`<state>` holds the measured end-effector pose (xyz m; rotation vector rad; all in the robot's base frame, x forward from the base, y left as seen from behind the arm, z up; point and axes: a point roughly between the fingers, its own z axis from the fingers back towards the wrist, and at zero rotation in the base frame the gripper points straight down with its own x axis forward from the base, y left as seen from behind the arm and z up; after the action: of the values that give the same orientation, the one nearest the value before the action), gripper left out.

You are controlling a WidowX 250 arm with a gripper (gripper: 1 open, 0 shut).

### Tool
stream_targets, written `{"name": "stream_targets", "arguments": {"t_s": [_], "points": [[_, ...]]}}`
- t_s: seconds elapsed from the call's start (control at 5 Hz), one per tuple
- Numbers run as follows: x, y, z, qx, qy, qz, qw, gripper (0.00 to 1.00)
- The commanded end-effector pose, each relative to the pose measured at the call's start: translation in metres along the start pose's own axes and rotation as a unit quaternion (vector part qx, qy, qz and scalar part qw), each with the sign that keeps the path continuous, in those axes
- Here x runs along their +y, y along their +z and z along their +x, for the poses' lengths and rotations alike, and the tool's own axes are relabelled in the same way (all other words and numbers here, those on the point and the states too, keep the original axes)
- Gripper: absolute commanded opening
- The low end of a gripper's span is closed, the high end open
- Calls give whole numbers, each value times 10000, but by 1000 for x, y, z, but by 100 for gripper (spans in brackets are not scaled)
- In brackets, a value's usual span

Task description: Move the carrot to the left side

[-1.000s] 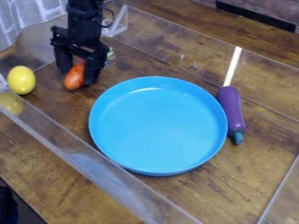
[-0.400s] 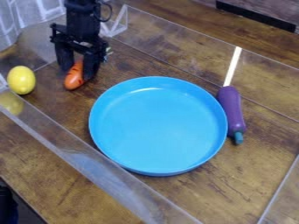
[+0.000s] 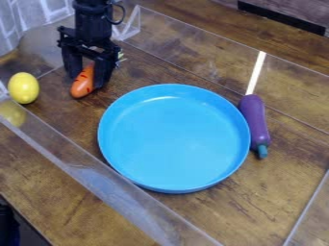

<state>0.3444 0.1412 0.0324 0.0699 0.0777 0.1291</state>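
Item: carrot [image 3: 83,85]. Small, orange, tapered. Lies on the wooden table [image 3: 180,48] at the left of the scene, between the yellow lemon [image 3: 23,87] and the rim of the blue plate [image 3: 174,136], touching neither.

Item: gripper [image 3: 88,69]. Black, pointing straight down, standing directly over the carrot. Its two fingers are spread, one either side of the carrot's upper end; the carrot rests on the table, not lifted or pinched.

Item: eggplant [image 3: 256,123]. Purple, green tip, lies just right of the plate. No part in this job.

Step in hand, as I judge it: the release. The carrot already sits on the left side, so the placing looks done, or very nearly.

How to do it well: keep the fingers wide and draw straight up, with no sideways drift, so neither finger catches the carrot and rolls it toward the lemon or the plate. Clear the carrot's top fully before swinging away. If it clings to one finger, pause low rather than lifting it along.
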Motion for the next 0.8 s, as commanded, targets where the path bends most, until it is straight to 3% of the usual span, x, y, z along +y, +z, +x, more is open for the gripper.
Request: {"name": "stream_targets", "arguments": {"t_s": [0.0,0.6], "points": [[13,15,7,-245,103,33,9996,0],[12,18,4,-185,32,-121,9998,0]]}}
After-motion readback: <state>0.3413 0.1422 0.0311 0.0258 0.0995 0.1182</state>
